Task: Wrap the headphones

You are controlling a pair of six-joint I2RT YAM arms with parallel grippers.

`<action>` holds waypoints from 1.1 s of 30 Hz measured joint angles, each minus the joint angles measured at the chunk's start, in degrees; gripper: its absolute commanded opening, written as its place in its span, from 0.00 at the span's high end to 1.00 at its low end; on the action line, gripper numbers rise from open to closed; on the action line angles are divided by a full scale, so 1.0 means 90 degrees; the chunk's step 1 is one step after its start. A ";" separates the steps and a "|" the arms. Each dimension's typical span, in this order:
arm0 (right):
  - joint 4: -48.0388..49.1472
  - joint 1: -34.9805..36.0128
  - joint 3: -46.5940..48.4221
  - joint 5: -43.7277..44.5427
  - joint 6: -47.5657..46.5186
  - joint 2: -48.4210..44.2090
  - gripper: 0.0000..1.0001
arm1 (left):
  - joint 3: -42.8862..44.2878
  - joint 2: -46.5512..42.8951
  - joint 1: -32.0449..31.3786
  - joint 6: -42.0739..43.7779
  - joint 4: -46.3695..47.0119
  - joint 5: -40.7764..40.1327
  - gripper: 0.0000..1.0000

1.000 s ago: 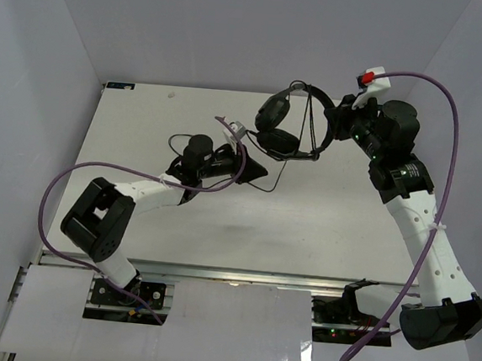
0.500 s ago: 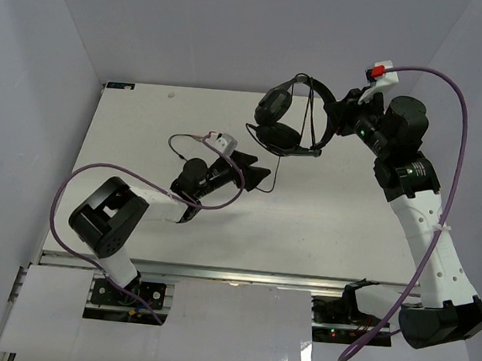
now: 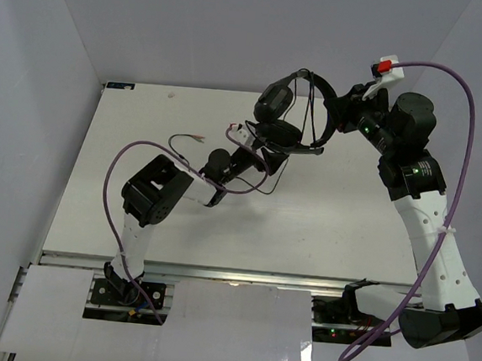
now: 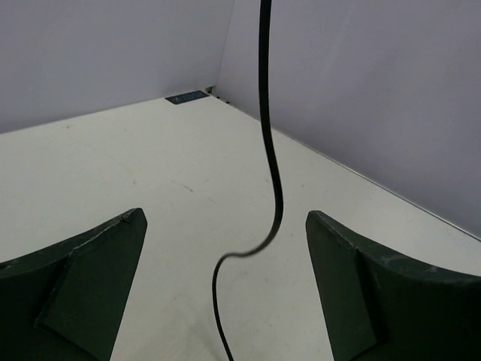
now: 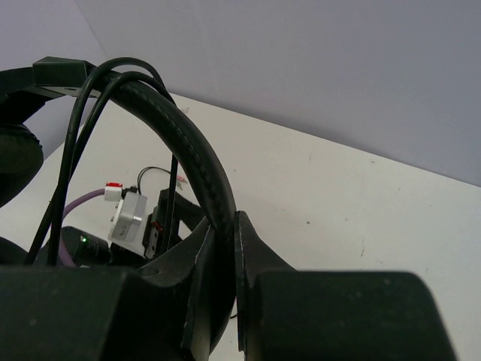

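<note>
The black headphones (image 3: 290,117) hang in the air over the far middle of the table. My right gripper (image 3: 334,121) is shut on their headband (image 5: 188,154), which runs down between the jaws of that right gripper (image 5: 224,226). Turns of thin black cord (image 5: 81,128) lie over the band. The loose cord (image 3: 278,174) drops to the table and trails left to its plug (image 3: 196,137). My left gripper (image 3: 266,158) sits just below the earcups. In the left wrist view this left gripper (image 4: 225,218) is open, and the cord (image 4: 272,173) hangs free between its fingers (image 4: 90,278), touching neither.
The white table (image 3: 348,207) is boxed in by pale walls on three sides. A thick purple robot cable (image 3: 115,186) loops off my left arm, and another (image 3: 465,124) arcs above my right arm. A small dark fitting (image 4: 186,96) sits at the table's far corner.
My left gripper has opened and let go of the cord. Its arm has swung right, up under the earcups. The right arm has lifted the headphones slightly.
</note>
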 measured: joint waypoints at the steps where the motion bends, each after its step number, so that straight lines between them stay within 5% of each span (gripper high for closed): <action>1: -0.0011 0.0000 0.0000 -0.0011 0.0008 0.0000 0.92 | 0.0195 0.0094 0.0002 0.0018 0.0019 -0.0029 0.03; 5: -0.0051 0.0000 0.0000 -0.0058 0.0071 0.0000 0.92 | 0.0977 0.0466 0.0020 -0.0002 0.0126 -0.0018 0.08; 12: -0.0109 0.0000 0.0000 -0.0108 0.0117 0.0000 0.92 | 0.1667 0.1032 0.0041 -0.0538 0.0218 0.0703 0.47; 21: -0.0121 -0.0011 0.0000 -0.0105 0.0113 0.0006 0.92 | 0.0839 0.1140 0.0025 -0.1704 0.0230 0.1560 0.79; 24: -0.0127 -0.0064 0.0000 -0.0101 0.0111 0.0027 0.92 | 0.0390 0.1133 -0.0059 -0.2090 0.0230 0.1866 0.98; 33: -0.0493 -0.0151 -0.0007 -0.0020 -0.0022 0.0158 0.92 | -0.1299 0.0406 -0.0963 -0.2648 0.0326 0.2193 1.00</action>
